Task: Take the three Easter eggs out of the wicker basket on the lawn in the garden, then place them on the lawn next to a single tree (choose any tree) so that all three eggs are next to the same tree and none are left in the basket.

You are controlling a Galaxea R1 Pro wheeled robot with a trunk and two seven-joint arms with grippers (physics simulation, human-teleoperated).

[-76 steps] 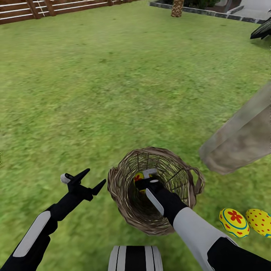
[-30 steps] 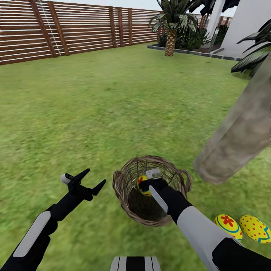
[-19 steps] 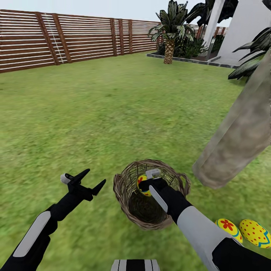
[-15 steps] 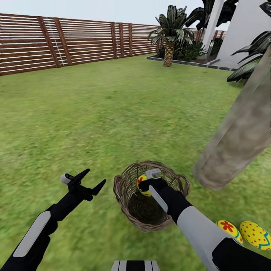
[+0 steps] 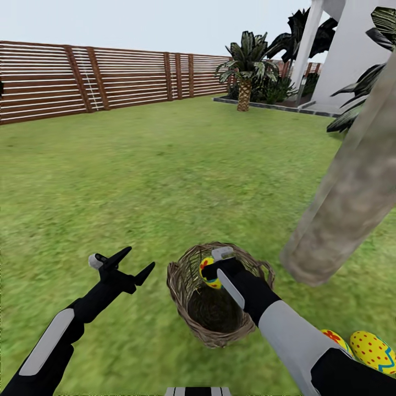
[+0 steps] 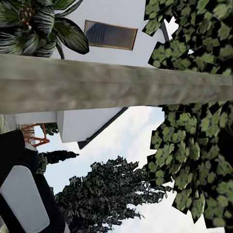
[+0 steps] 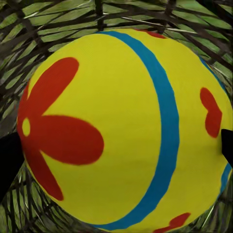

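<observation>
My right tool [image 5: 210, 265] grips an egg [image 5: 207, 271] inside the wicker basket [image 5: 181, 286]. Its wrist camera shows the egg's red flower [image 7: 53, 126]. Left tool [image 5: 127, 260] hangs open.

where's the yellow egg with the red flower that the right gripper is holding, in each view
Head view: the yellow egg with a red flower sits at lower centre, at the right gripper, inside the brown wicker basket's rim.
Right wrist view: the same egg takes up most of the picture, close up.
Left wrist view: not in it; that view looks at the grey-beige tree trunk.
Shared landmark: the basket weave behind the egg in both views.
</observation>
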